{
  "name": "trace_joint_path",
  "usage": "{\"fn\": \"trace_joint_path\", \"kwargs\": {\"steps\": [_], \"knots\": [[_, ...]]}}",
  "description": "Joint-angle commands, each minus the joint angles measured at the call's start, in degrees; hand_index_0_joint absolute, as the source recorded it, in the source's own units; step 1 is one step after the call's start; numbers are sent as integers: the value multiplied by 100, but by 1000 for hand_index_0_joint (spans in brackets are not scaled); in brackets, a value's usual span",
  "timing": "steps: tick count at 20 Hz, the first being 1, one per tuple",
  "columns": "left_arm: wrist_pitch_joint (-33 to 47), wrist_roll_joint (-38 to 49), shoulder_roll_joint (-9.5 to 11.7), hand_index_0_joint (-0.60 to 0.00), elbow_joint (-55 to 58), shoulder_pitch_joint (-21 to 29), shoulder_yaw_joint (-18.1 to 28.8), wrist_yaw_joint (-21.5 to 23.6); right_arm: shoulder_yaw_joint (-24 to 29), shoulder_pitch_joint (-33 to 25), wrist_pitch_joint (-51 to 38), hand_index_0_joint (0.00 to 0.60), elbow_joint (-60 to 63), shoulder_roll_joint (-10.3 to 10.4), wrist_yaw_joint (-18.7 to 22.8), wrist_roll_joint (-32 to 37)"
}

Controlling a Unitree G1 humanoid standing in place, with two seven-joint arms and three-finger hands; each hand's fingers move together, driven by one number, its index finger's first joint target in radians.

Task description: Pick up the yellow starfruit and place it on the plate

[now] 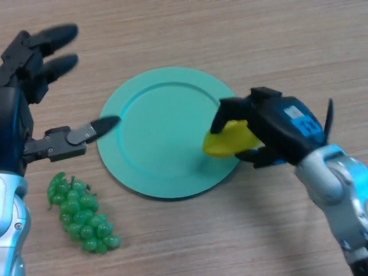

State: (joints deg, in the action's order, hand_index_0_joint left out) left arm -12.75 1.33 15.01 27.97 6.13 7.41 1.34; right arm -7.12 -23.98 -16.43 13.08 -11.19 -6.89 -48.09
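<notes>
A round teal plate (161, 129) lies on the wooden table in the middle of the head view. My right hand (276, 129) comes in from the right and its fingers are curled round the yellow starfruit (229, 141). The starfruit is held over the plate's right rim; part of it is hidden by the hand. My left hand (34, 63) is at the left, open, with fingers spread and the thumb pointing toward the plate's left edge.
A bunch of green grapes (80, 215) lies on the table at the lower left, beside the plate and below my left hand.
</notes>
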Motion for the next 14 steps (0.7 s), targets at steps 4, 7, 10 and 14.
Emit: {"fn": "trace_joint_path", "kwargs": {"steps": [4,7,10,14], "knots": [[490,196,185,0,413,35,491,107,-307,-763,-216,600,658,29,580,307],[429,276,253,0,436,54,574,17,-562,-712,453,600,414,31,663,1303],[319,292,312,0,504,127,607,-36,-642,-817,336,399,507,31,1060,1453],[540,183,256,0,242,141,483,-81,-262,-644,371,0,-275,31,982,2028]]}}
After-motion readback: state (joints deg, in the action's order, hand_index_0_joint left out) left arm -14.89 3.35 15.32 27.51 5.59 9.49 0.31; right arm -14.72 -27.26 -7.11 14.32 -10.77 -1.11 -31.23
